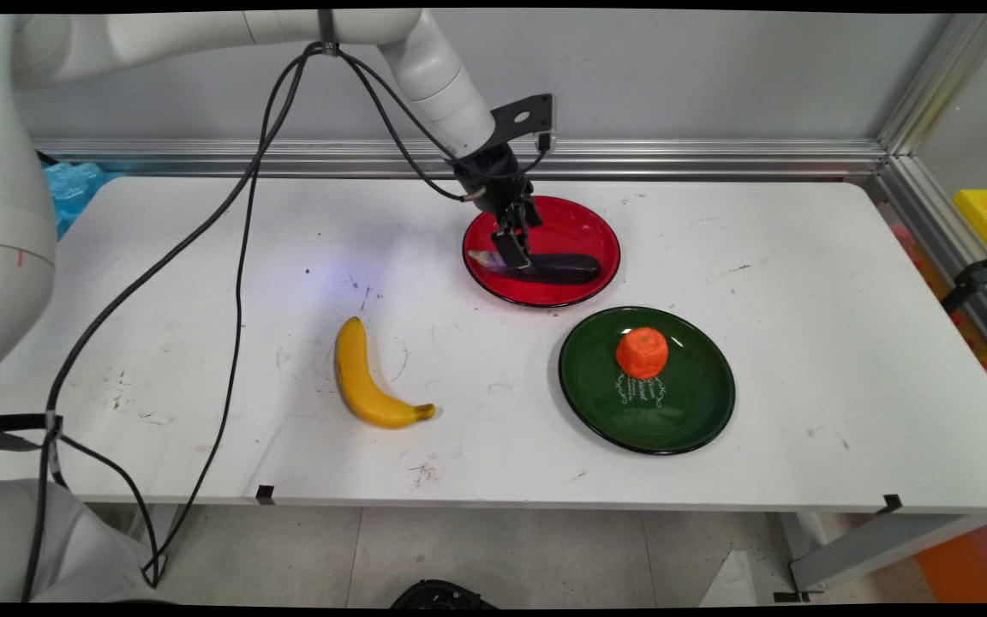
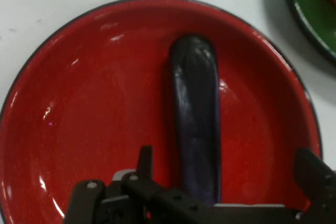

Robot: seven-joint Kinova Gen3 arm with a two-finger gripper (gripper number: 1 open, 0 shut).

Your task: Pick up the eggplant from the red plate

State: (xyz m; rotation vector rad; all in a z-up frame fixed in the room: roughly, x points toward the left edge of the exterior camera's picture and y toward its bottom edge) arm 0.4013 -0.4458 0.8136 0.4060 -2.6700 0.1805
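A dark purple eggplant (image 1: 560,268) (image 2: 197,119) lies across the near part of a red plate (image 1: 583,221) (image 2: 94,103) at the back middle of the table. My gripper (image 1: 517,251) (image 2: 228,163) is low over the plate at the eggplant's left, stem end. It is open: in the hand view the two fingers (image 2: 144,161) stand well apart on either side of the eggplant, with clear gaps to it. Nothing is held.
A green plate (image 1: 690,416) (image 2: 310,9) with an orange fruit (image 1: 642,351) on it sits just right and nearer than the red plate. A yellow banana (image 1: 362,377) lies on the table at front left. Black cables (image 1: 236,283) hang over the left side.
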